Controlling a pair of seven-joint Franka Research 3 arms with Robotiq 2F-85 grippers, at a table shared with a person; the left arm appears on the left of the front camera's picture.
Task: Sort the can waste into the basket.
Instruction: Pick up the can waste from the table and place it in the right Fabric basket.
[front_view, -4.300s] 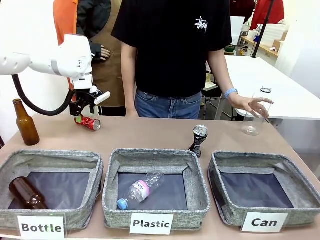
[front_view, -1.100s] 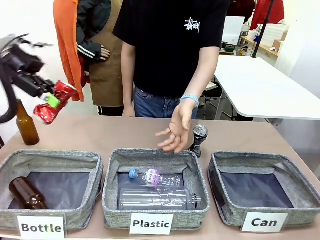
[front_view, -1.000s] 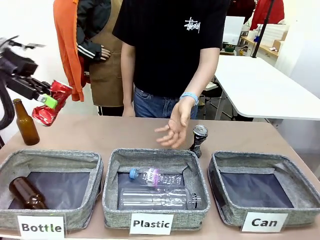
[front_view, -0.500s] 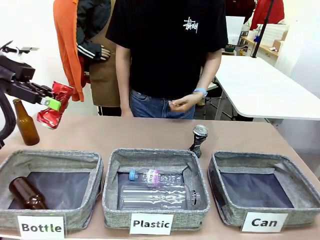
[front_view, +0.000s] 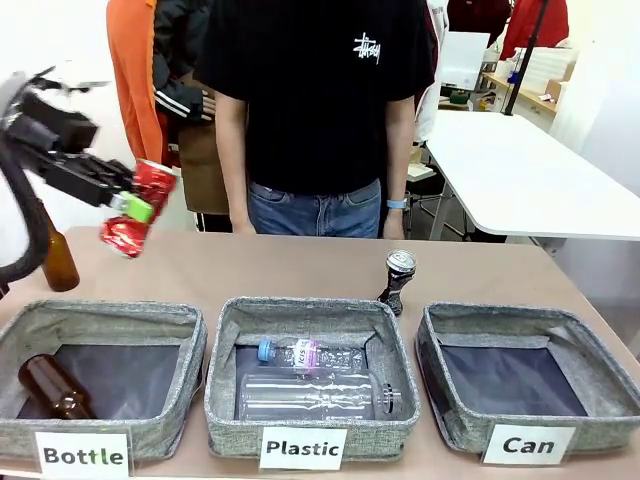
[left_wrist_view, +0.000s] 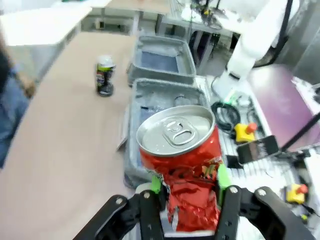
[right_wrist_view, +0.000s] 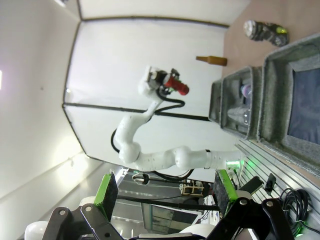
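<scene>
High over table (front_view: 300, 262), left side | left pincer (front_view: 134, 207) clamped on red can (front_view: 154, 182) | right pincer (right_wrist_view: 163, 192) apart

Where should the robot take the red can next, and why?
Probably swing right toward the Can basket: the left gripper holds the red can in the air at the left, by the Bottle bin, far from that basket.

Left bin (front_view: 100, 318), labelled "Bottle": a brown glass bottle (front_view: 55, 387) lying inside; a second bottle (front_view: 60, 264) upright on the table (front_view: 300, 268) behind. Middle bin (front_view: 310, 308), labelled "Plastic": two clear plastic bottles (front_view: 315, 395). Far side: a person (front_view: 310, 100) in black.
</scene>
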